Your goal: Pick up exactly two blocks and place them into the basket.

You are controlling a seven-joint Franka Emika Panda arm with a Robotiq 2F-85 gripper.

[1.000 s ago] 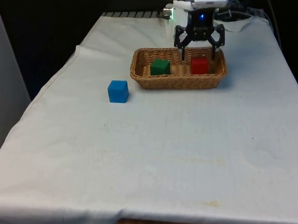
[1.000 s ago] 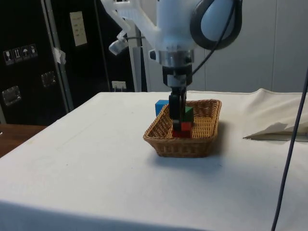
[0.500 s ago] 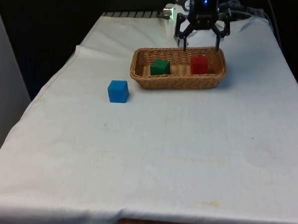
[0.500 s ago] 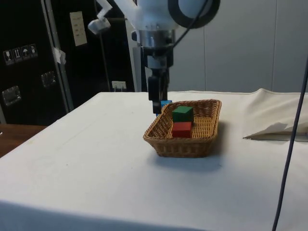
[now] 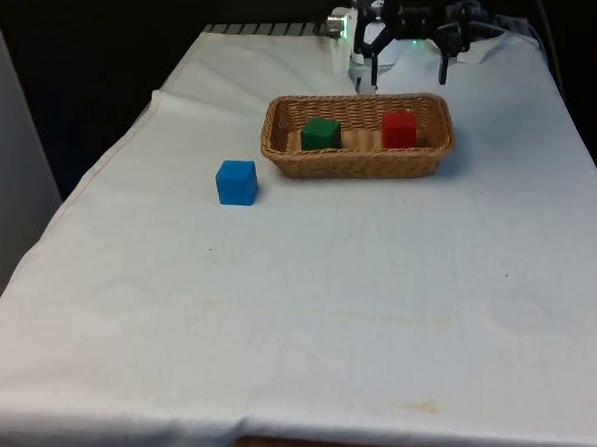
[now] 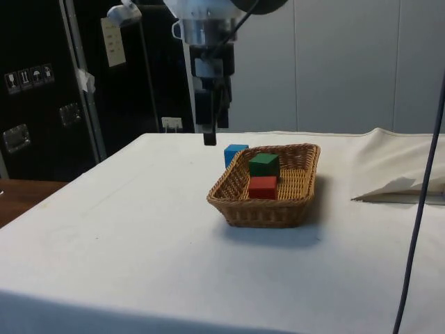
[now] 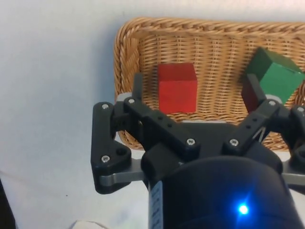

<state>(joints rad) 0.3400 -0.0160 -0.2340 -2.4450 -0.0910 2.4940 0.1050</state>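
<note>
Blue block [image 5: 236,182]: sits on the white cloth [image 5: 313,303] toward the front view's left, just beside the basket's short end but apart from it; one flat face turned to the camera.
Basket [image 5: 358,161]: oblong wicker tray, long axis running across the front view from left to right, mouth upward.
Green block [image 5: 321,133]: inside the basket at its left end in the front view, turned slightly askew in the wrist view [image 7: 275,76].
Red block [image 5: 399,129]: inside the basket toward its right end, square to the weave, well apart from the green one.
Gripper [image 5: 409,74]: hangs above the basket's near rim, fingers [image 7: 137,88] spread wide and holding nothing.
Obstructions: nothing stands between the gripper and the basket.
</note>
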